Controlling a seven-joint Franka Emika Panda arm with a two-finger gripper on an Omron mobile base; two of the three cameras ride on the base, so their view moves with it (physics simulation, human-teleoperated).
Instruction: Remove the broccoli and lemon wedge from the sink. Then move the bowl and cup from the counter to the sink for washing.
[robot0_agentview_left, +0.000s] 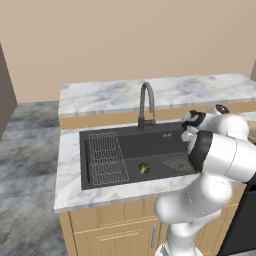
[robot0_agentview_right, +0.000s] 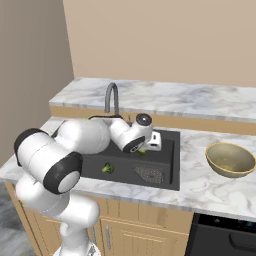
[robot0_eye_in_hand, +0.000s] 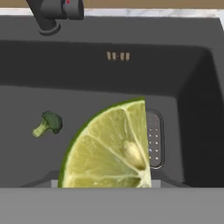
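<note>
- Right now the gripper (robot0_agentview_right: 145, 148) hangs over the right part of the sink (robot0_agentview_left: 130, 142), and the lemon wedge (robot0_eye_in_hand: 111, 146) sits so close before the hand camera, rising from just where the fingers should be, that I judge the fingers to be pinching it. The fingertips themselves are hidden behind it.
- Likely trouble: a smooth, tapering wedge may slip out of the fingers if the pinch sits on its slanted faces. It would drop back into the basin, perhaps onto the drain strainer (robot0_agentview_left: 178, 164) below.
- Another risk is the lift out. The faucet (robot0_agentview_left: 146, 106) stands just behind and to one side of the hand, and the basin walls rise all round, so a careless swing could knock the wedge loose.
- Setting it down poorly is a further hazard: the bowl (robot0_agentview_right: 230, 159) rests on the counter (robot0_agentview_right: 210, 185) right of the sink, and a wedge placed there could crowd it or roll.
- Looks: the wedge is pale yellow-green inside with lighter ribs fanning from its core, a thin dark green rind along its curved edge, and one straight cut side.
- Left behind, the broccoli (robot0_agentview_left: 144, 168) lies on the basin floor, well apart from the hand, beside the wire rack (robot0_agentview_left: 105, 157), small and dark green with a paler stem.
</note>
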